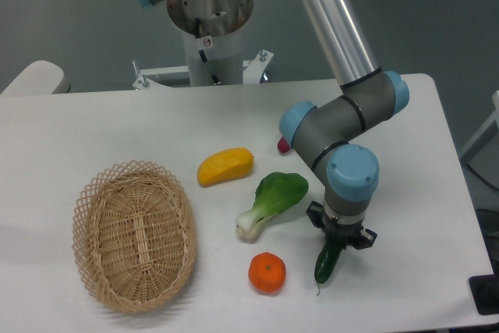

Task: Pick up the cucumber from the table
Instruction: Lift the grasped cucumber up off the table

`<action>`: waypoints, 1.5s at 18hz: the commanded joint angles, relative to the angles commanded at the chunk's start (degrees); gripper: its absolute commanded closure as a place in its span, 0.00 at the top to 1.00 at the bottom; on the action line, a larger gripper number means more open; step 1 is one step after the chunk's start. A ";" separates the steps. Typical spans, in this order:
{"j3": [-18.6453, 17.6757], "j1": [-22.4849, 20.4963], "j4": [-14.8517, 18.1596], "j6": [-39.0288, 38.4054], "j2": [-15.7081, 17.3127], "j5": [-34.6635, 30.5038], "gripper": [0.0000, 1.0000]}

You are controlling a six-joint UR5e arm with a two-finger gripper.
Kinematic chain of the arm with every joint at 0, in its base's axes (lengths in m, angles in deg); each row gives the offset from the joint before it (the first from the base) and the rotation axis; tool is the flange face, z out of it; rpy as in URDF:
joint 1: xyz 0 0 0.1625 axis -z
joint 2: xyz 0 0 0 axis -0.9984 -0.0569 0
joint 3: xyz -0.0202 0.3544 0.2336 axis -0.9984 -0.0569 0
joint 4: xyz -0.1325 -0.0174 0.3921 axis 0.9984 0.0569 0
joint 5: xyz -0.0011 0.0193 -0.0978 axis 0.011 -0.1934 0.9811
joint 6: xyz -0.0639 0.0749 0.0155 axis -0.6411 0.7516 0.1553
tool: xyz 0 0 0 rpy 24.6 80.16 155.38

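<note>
The dark green cucumber point(327, 263) lies near the front right of the white table point(93, 130), its thin stem tip pointing toward the front edge. My gripper point(337, 240) points straight down over the cucumber's far end and covers it. The fingers show on both sides of the cucumber, closing on it, but the frame does not show whether it is lifted off the table.
An orange point(267, 272) sits just left of the cucumber. A bok choy point(273, 201) lies left of the gripper, a yellow fruit point(224, 166) behind it. A wicker basket point(90, 259) stands at front left. A small red thing point(283, 145) peeks out behind the arm's elbow.
</note>
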 joint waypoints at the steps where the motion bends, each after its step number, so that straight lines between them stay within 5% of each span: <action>1: 0.44 0.00 0.52 0.61 0.44 0.00 0.21; 5: 0.97 0.00 1.40 1.76 2.63 0.00 0.21; 15: 0.80 3.16 11.86 0.71 10.89 0.70 0.22; 27: 0.53 4.57 15.82 -5.45 16.43 7.03 0.22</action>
